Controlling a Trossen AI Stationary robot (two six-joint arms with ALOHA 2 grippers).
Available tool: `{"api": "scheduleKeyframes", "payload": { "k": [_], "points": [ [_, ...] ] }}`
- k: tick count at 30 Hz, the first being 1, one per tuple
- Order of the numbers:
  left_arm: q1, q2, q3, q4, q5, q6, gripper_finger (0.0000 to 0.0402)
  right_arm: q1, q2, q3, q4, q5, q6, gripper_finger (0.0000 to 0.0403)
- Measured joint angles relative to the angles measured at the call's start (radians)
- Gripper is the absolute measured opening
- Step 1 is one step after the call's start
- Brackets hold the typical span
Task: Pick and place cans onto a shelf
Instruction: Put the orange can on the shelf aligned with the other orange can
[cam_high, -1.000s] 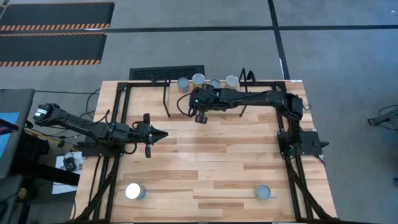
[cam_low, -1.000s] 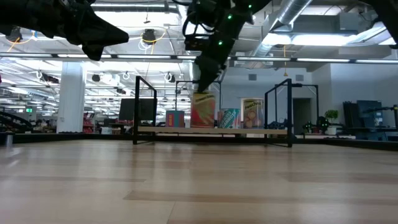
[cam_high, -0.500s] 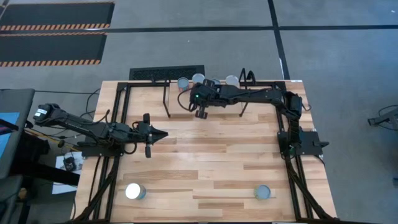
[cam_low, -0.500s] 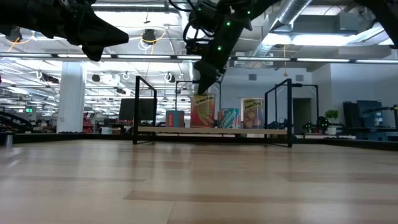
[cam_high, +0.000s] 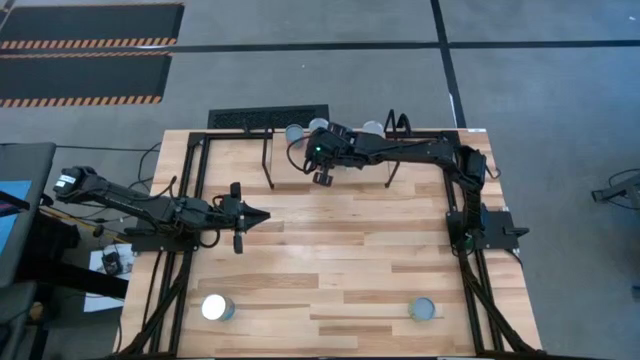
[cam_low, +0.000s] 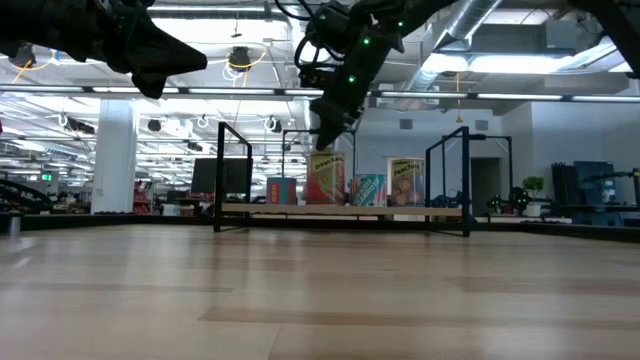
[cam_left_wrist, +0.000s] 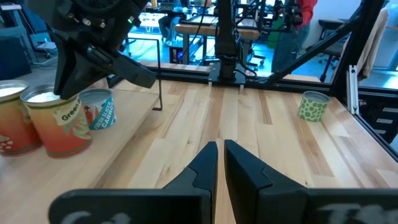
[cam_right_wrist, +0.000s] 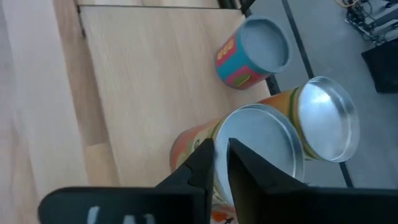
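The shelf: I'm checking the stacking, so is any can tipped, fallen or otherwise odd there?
Nothing stands out. The cans on the shelf stand upright, none fallen. The right pincer hovers by them; the left pincer waits over mid-table. Two more cans stand upright near the front edge.

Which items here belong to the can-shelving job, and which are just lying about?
Job:
- shelf
- cans on the shelf
- two cans on the table, near-left and near-right
- right tool, over the shelf

Lying about:
- left tool, waiting mid-table
- floor mats
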Motion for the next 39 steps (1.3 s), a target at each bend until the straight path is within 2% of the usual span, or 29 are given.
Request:
{"api": "scheduleKeyframes", "payload": {
  "k": [5,10,14,19,26,30,39],
  "points": [
    [0.0,0.0,0.0,0.0,0.0,0.0,0.0018,-0.002,0.0,0.0,0.031,0.001,-0.003,0.0079],
    [0.0,0.0,0.0,0.0,0.0,0.0,0.0018,0.007,-0.003,0.0,0.027,0.006,-0.073,0.0081],
    [0.0,0.0,0.0,0.0,0.0,0.0,0.0018,0.008,-0.031,0.0,-0.012,0.039,-0.095,0.0061],
    [0.0,0.0,0.0,-0.005,0.0,0.0,0.0018,-0.018,-0.049,0.0,-0.084,0.055,-0.082,0.0011],
    [0.0,0.0,0.0,-0.009,0.0,-0.005,0.0018,-0.067,-0.049,0.0,-0.186,0.05,0.001,0.0017],
    [0.0,0.0,0.0,-0.008,0.0,-0.005,0.0018,-0.081,-0.047,0.0,-0.184,0.008,0.011,0.0005],
    [0.0,0.0,0.0,-0.008,0.0,-0.005,0.0018,-0.085,-0.047,0.0,-0.176,-0.073,0.012,0.0008]
  ]
}}
